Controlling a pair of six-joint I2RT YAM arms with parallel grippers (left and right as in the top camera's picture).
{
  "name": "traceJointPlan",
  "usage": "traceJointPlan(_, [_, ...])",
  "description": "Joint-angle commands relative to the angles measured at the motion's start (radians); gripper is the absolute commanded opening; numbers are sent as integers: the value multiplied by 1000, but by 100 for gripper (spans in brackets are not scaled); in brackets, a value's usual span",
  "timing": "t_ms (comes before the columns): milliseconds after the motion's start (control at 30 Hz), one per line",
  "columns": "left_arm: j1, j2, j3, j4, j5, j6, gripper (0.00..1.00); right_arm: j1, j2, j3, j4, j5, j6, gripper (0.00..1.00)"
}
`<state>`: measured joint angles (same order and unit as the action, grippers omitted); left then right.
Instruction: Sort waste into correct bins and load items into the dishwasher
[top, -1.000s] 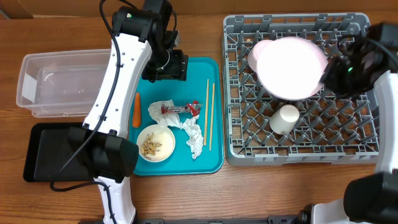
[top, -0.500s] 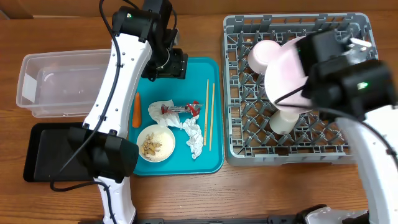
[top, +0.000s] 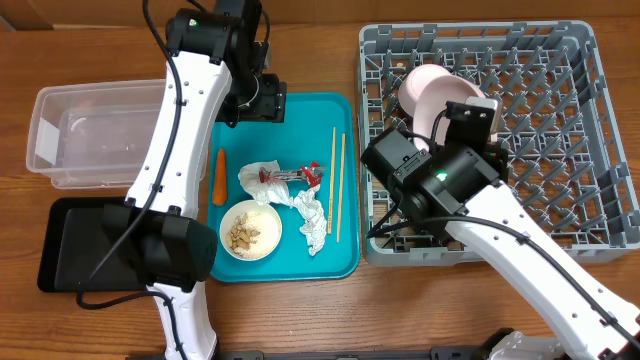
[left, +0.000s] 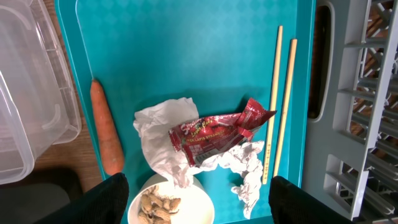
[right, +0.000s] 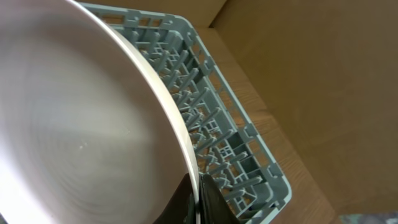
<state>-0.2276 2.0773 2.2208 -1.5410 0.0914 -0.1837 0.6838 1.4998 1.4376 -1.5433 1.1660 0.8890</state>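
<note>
Grey dish rack (top: 560, 130) on the right of the counter (top: 300, 310); pink plate (top: 432, 92) is held tilted above its left part, rim pinched in the closed right hand (right: 198, 196). Teal tray (top: 300, 120) at centre, left hand (left: 198, 202) above it, fingers spread wide, holding nothing. Clear tub (top: 100, 135) and black tray (top: 85, 245) left of it. On the teal tray: 1 bowl (top: 265, 214) of nut scraps, 2 chopsticks (top: 338, 185) side by side, carrot (top: 219, 175) along the left edge, red wrapper (top: 290, 175) on crumpled tissues (top: 312, 220).
</note>
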Motion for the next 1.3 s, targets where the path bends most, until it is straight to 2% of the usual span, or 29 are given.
traceJointPlan(0, [0,-24,26,3,-13,-4,75,2,-8,-47,56,64,-37,4])
traceJointPlan(200, [0,-24,26,4,-13,-4,75,2,10,-84,133,-29,-101,4])
traceJointPlan(400, [0,-24,26,5,-14,-3,75,2,42,-95,156,-84,-105,4])
traceJointPlan(900, [0,-24,26,4,-14,-3,75,2,80,-95,153,-126,-89,4])
traceJointPlan(1267, [0,-24,26,3,-13,-3,75,0,80,-96,146,-59,-74,4])
